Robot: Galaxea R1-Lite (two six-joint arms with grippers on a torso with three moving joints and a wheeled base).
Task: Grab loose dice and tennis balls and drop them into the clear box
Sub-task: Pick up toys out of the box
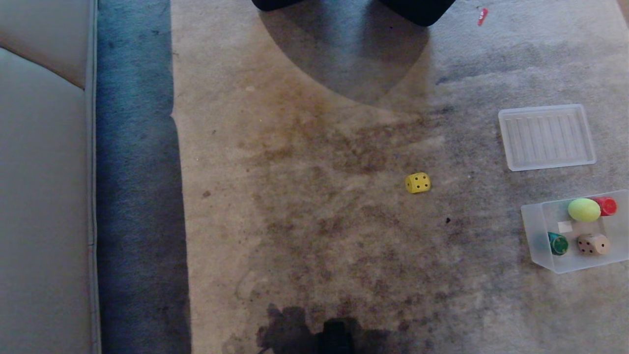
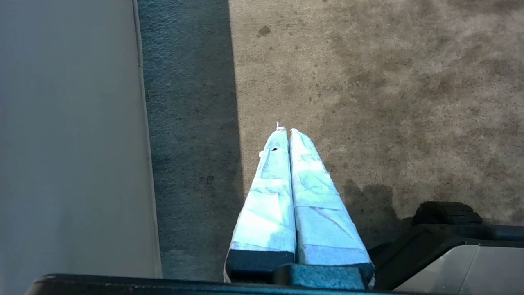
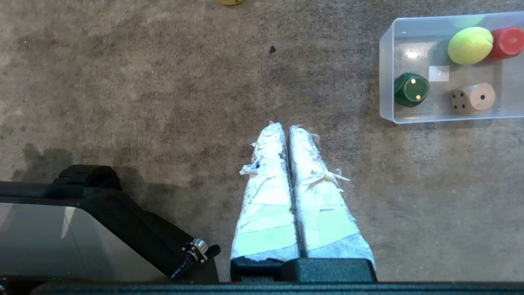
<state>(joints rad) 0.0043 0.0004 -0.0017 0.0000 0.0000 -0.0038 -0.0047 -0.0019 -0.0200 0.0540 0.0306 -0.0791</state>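
Note:
A yellow die [image 1: 417, 183] with dark pips lies loose on the carpet, near the middle of the head view; its edge shows in the right wrist view [image 3: 230, 2]. The clear box [image 1: 533, 231] [image 3: 385, 61] stands at the right and holds a tennis ball [image 1: 584, 210] [image 3: 469, 45], a dark green die [image 1: 557, 244] [image 3: 411, 89], a beige die [image 1: 593, 244] [image 3: 473, 98] and a red piece [image 1: 607, 206] [image 3: 507, 42]. My right gripper [image 3: 285, 126] hangs shut and empty over bare carpet, short of the box. My left gripper [image 2: 285, 130] is shut and empty beside a grey sofa.
A flat ribbed translucent lid [image 1: 547, 137] lies on the carpet beyond the box. A grey sofa [image 1: 44, 196] [image 2: 69, 143] runs along the left with a dark strip of shadow beside it. Dark furniture legs [image 1: 417, 10] stand at the far edge, with a small red scrap [image 1: 483, 15] nearby.

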